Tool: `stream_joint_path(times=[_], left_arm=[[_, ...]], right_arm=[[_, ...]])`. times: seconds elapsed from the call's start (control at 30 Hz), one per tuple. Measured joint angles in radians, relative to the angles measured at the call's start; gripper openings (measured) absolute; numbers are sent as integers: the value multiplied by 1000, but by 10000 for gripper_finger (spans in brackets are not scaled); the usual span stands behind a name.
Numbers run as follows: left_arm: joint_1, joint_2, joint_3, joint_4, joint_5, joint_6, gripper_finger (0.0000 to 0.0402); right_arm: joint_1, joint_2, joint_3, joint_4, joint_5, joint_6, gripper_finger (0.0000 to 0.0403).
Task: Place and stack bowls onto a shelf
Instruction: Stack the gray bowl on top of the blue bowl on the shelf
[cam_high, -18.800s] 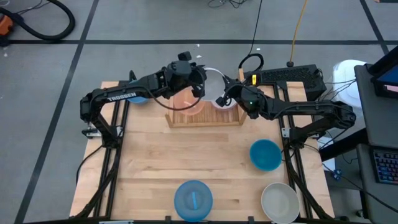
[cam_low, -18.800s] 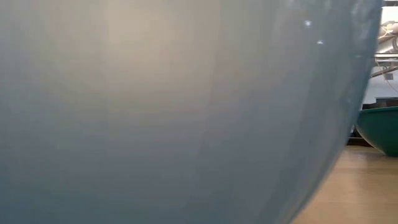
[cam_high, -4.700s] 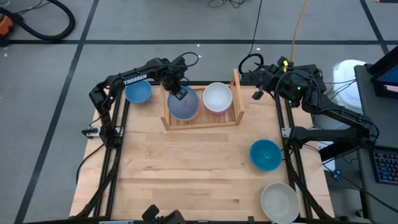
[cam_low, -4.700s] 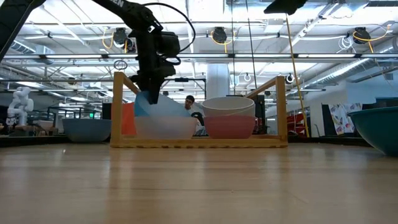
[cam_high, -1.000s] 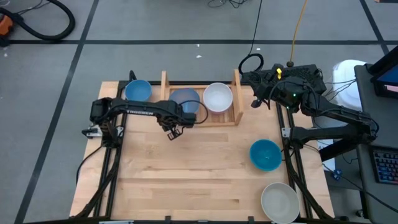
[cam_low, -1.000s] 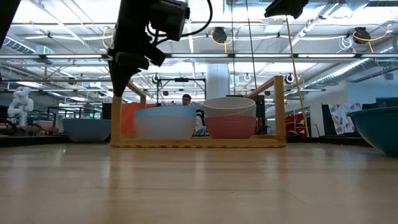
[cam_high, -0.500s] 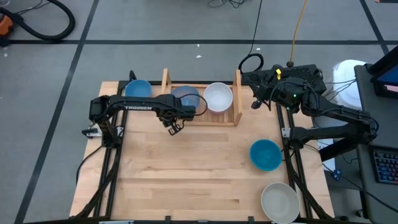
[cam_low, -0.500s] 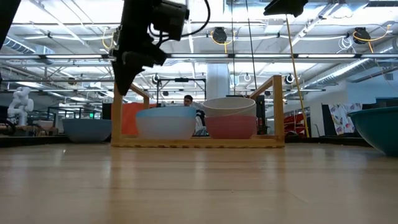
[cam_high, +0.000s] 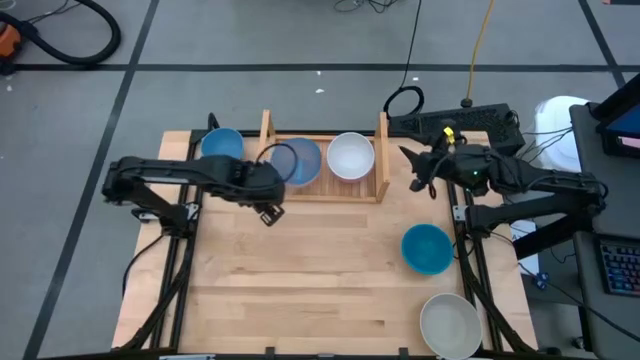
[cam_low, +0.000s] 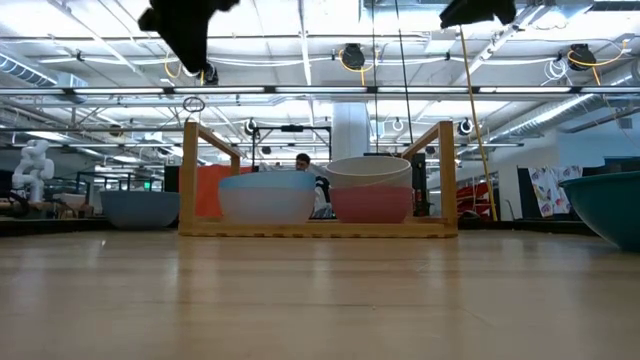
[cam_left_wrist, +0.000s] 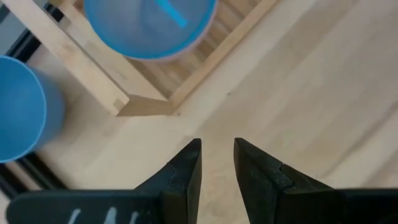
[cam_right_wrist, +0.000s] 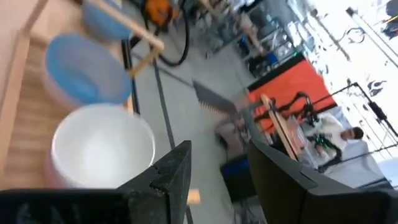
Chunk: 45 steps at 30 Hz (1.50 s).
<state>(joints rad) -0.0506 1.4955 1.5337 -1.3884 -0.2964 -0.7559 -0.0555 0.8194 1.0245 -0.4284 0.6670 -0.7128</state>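
Observation:
The shelf (cam_high: 325, 190) stands at the table's far middle. It holds a light-blue bowl (cam_high: 298, 162) on its left. On its right a white bowl (cam_high: 350, 157) sits nested in a pink bowl (cam_low: 370, 205). My left gripper (cam_high: 268, 212) hangs open high above the bare table, just in front of the shelf's left near corner (cam_left_wrist: 134, 102); nothing is between its fingers. My right gripper (cam_high: 415, 172) is open and empty in the air to the right of the shelf, pointing toward it about level. Three more bowls rest on the table.
A blue bowl (cam_high: 222, 146) sits left of the shelf at the far edge. A teal-blue bowl (cam_high: 427, 248) is at the right middle, a pale beige bowl (cam_high: 449, 325) at the near right corner. The table's middle and near left are bare wood (cam_high: 300, 280).
My left gripper has come down above the table in front of the shelf and drawn back a little toward the left edge, still open. My right gripper has drifted toward the right edge. The light-blue bowl has moved from the table's near middle onto the shelf's left side.

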Motion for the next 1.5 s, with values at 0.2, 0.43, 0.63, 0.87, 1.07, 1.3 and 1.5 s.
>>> stream_joint_path(times=[0.2, 0.43, 0.63, 0.87, 1.07, 1.3, 1.5], left_arm=[[-82, -88, 2, 8, -28, -86, 99], [-158, -122, 2, 12, -28, -159, 99], [-203, -122, 2, 11, -28, -207, 99], [-245, -122, 2, 11, -30, -271, 99], [-266, -122, 1, 11, -30, -301, 99], [-273, -122, 1, 12, -46, -300, 99], [-273, -122, 1, 12, -47, -247, 99]], right_arm=[[76, -15, 0, -153, 17, 139, 153], [166, -23, 0, -296, 13, 247, 153], [247, -28, 0, -407, 10, 367, 153], [332, -28, 0, -554, -143, 549, 153], [374, -21, -1, -678, -352, 678, 153], [425, 19, -1, -801, -599, 761, 153], [487, 110, -1, -807, -771, 826, 153]])
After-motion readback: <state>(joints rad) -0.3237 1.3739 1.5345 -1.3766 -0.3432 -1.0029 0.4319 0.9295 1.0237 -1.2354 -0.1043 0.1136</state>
